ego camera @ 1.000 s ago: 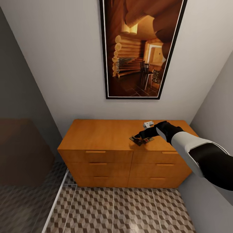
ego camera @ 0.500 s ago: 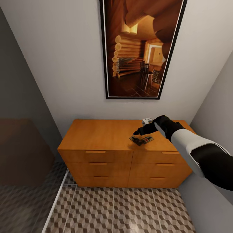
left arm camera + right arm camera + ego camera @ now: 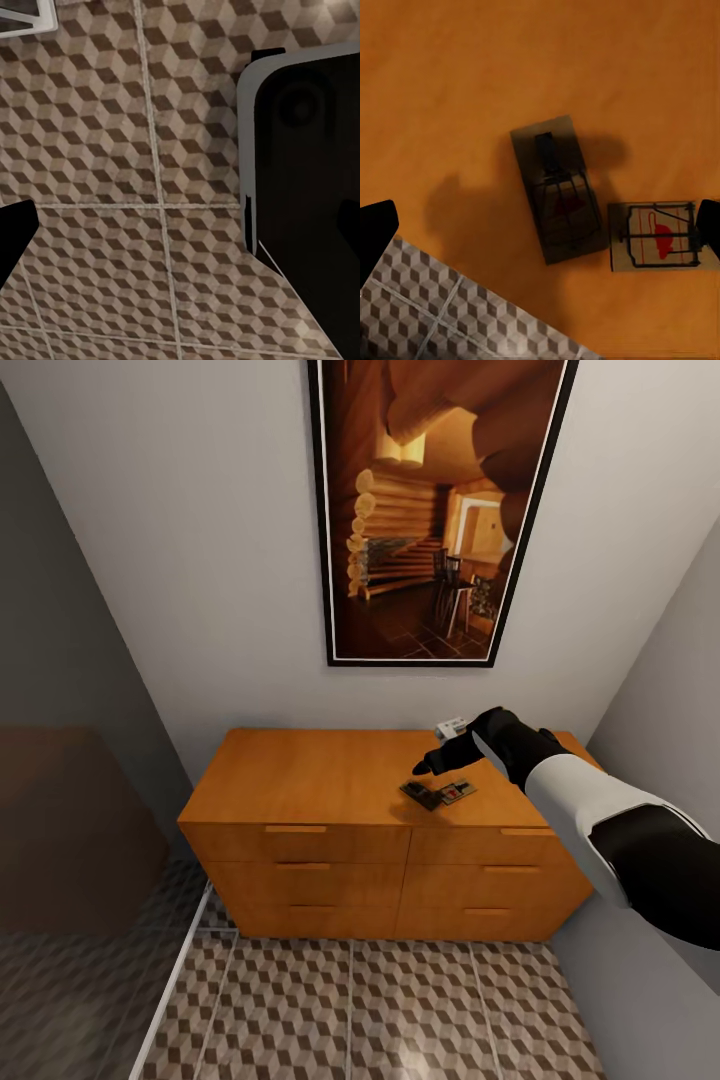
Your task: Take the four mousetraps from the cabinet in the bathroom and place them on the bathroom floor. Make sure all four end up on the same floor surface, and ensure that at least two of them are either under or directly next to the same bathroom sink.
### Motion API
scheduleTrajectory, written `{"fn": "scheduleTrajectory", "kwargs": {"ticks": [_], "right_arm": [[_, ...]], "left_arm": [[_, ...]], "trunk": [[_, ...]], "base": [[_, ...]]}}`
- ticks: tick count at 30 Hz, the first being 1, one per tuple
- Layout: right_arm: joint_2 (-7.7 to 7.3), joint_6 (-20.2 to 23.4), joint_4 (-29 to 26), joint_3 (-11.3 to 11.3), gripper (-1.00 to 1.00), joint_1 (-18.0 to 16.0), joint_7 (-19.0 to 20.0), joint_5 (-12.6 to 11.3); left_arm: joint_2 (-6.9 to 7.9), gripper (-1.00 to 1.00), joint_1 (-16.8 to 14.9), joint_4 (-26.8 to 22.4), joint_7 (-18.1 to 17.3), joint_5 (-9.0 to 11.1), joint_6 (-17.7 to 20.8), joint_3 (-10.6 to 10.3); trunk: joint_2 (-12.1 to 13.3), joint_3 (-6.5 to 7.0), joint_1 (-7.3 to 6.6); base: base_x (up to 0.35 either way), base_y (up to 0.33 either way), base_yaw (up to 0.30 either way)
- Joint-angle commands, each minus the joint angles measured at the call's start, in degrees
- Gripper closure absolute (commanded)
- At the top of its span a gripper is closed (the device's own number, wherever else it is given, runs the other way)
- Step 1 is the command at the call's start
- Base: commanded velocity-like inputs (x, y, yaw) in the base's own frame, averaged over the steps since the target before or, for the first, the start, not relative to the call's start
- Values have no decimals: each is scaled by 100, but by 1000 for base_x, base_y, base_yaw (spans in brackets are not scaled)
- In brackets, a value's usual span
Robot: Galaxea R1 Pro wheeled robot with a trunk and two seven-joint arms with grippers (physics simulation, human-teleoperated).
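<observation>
Hovering with right black claw (image 3: 432, 768) spread apart above two small brown wooden mousetraps (image 3: 561, 191) on orange-brown wooden cabinet (image 3: 300, 780), risking nudging one off-edge through misaligned descent.

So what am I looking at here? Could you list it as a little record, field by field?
Place: corner of a room, framed picture on the wall
Furniture: orange-brown cabinet with drawers
On its top: two mousetraps side by side, a darker one and a paler one
Right gripper: above the mousetraps, jaws spread, nothing held
Left gripper: open
Floor: cube-pattern tiles
</observation>
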Motion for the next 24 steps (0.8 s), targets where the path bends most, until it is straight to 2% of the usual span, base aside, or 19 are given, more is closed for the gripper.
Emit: {"fn": "scheduleTrajectory", "kwargs": {"ticks": [1,17,24], "right_arm": [[-4,52,-12,37,-100,-5,8,-27],[21,452,-52,44,-100,-5,9,-5],[3,769,-434,53,-100,-5,16,21]], "left_arm": [[-3,-100,-7,17,2,37,-30,-48],[-9,-100,-7,17,2,37,-31,-48],[-41,-100,-7,18,2,37,-31,-48]], "trunk": [[-11,-11,3],[-11,-11,3],[-11,-11,3]], "base": [[0,0,0],[0,0,0],[0,0,0]]}}
